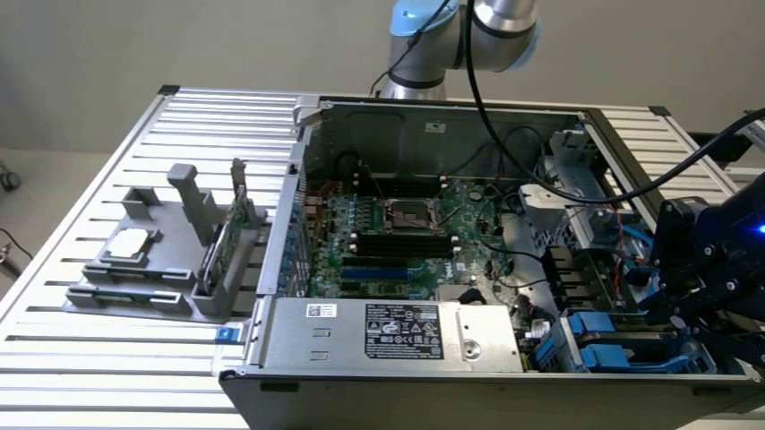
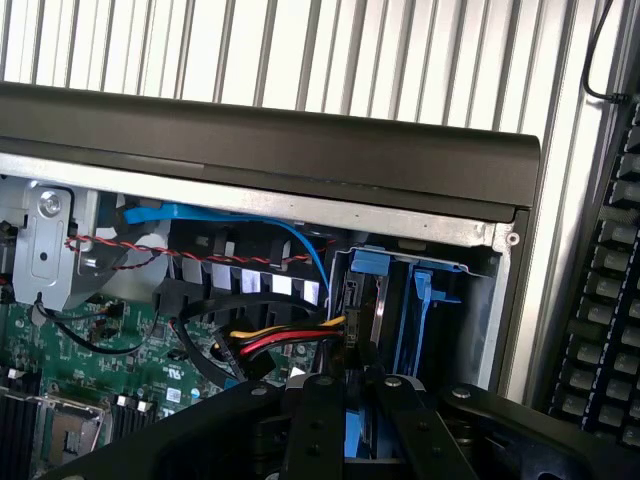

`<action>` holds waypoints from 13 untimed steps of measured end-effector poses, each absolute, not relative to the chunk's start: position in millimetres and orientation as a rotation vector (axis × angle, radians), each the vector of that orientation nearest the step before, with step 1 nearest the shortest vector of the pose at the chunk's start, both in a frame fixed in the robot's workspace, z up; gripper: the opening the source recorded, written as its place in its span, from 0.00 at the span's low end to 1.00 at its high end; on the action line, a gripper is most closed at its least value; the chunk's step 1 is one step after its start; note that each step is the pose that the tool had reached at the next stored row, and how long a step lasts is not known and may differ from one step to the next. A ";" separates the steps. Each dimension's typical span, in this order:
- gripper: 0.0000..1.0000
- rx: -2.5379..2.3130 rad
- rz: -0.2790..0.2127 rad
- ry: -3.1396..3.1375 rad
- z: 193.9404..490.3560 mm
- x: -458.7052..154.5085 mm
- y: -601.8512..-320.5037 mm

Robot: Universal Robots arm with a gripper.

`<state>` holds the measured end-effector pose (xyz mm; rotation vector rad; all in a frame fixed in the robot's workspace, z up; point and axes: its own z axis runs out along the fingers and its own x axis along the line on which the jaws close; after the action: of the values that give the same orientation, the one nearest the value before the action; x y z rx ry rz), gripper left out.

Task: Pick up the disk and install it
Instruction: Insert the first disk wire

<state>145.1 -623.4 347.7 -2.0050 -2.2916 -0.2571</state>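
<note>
A: Disk point(image 2: 358, 440), position?
B: Its blue carrier edge sits between the jaws, just at the drive bay point(image 2: 430, 300), on the exterior view's right of the open computer case point(image 1: 454, 399). Drive body hidden.
A: Jaws?
B: Clenched on the disk's carrier.
A: Surroundings?
B: Yellow-red-black cable bundle point(image 2: 290, 345) just beside the bay; motherboard point(image 1: 395, 228) further in. Case rests on the slatted surface point(image 1: 72, 358).

No legible text; power-supply label point(image 1: 400, 330) unreadable
</note>
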 end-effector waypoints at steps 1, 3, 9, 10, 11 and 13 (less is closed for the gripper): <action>0.18 -2.005 -0.257 -2.292 347.7 145.1 -623.4; 0.18 -2.005 -0.257 -2.292 347.7 145.1 -623.4; 0.18 -2.005 -0.257 -2.292 347.7 145.1 -623.4; 0.18 -2.005 -0.257 -2.292 347.7 145.1 -623.4; 0.18 -2.005 -0.257 -2.292 347.7 145.0 -623.4; 0.18 -2.005 -0.257 -2.292 347.7 145.1 -623.4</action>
<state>145.1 -623.4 347.7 -2.0050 -2.2915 -0.2572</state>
